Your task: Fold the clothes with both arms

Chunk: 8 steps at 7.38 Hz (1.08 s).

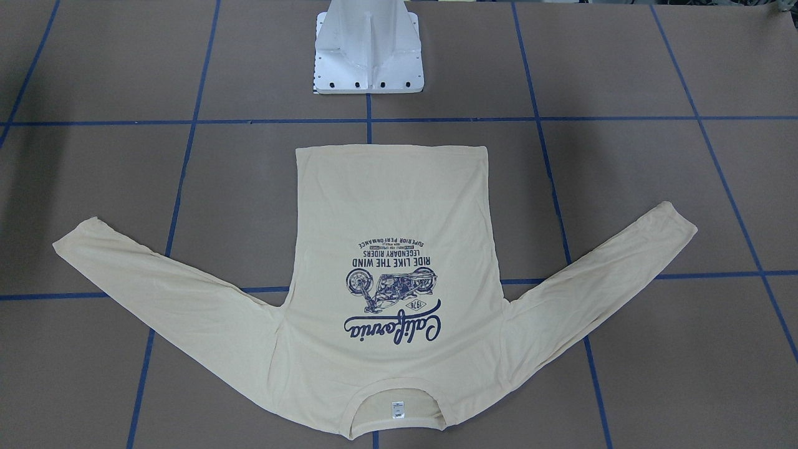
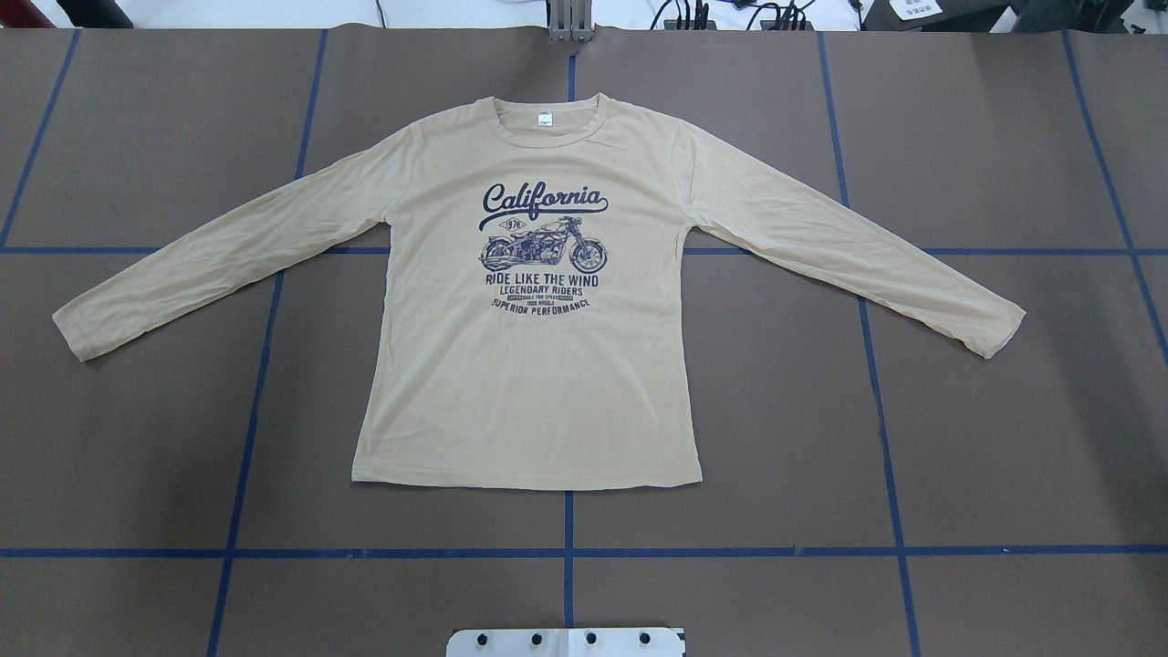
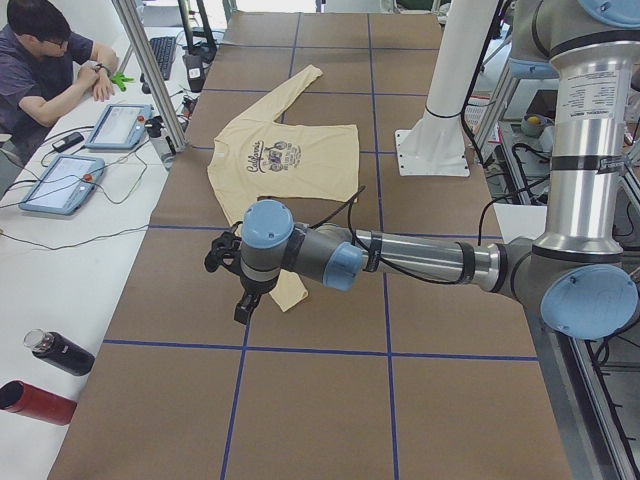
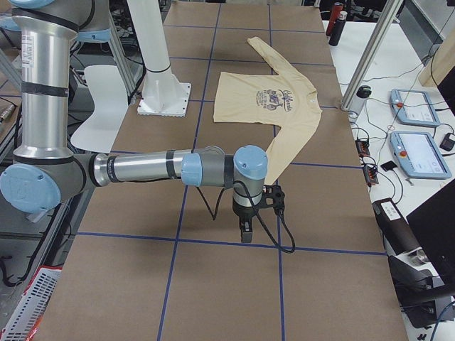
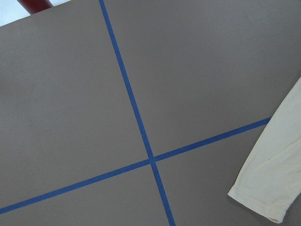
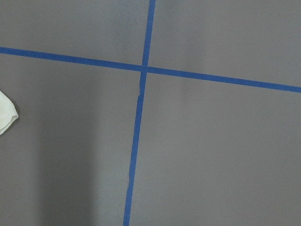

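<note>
The cream-yellow long-sleeved shirt (image 2: 529,383) lies flat on the brown table, print up, both sleeves spread out, the neck away from the robot's base. It also shows in the front-facing view (image 1: 393,206). My left gripper (image 3: 243,312) shows only in the exterior left view, hanging over the table beside a sleeve cuff (image 3: 290,290); I cannot tell if it is open. My right gripper (image 4: 245,233) shows only in the exterior right view, past the other sleeve's end; I cannot tell its state. The wrist views catch just the cuffs, one in the left (image 5: 273,179) and one in the right (image 6: 5,113).
The white pedestal base (image 1: 368,56) stands on the table behind the shirt's hem. Blue tape lines (image 2: 566,552) mark a grid on the table. An operator (image 3: 40,60), tablets (image 3: 60,185) and bottles (image 3: 60,352) are at a side bench.
</note>
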Each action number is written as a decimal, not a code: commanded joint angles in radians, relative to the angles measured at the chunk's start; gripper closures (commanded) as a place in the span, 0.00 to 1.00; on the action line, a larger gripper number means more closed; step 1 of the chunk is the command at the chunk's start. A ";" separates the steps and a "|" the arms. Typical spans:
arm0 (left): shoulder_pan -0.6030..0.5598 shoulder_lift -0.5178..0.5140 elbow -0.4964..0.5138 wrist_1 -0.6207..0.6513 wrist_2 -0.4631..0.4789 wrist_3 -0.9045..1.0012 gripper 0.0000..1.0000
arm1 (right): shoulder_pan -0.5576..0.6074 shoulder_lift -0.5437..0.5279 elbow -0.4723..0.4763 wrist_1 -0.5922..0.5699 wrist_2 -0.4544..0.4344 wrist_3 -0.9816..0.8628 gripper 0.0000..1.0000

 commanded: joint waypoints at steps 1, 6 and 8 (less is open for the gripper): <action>0.000 0.003 -0.011 -0.003 -0.039 0.000 0.00 | 0.000 0.010 -0.002 0.004 0.001 0.000 0.00; -0.009 -0.027 -0.080 -0.018 0.066 0.009 0.00 | -0.001 0.076 0.001 0.014 0.004 0.004 0.00; -0.009 -0.076 -0.073 -0.075 0.157 0.006 0.00 | -0.019 0.133 -0.010 0.020 0.052 0.007 0.00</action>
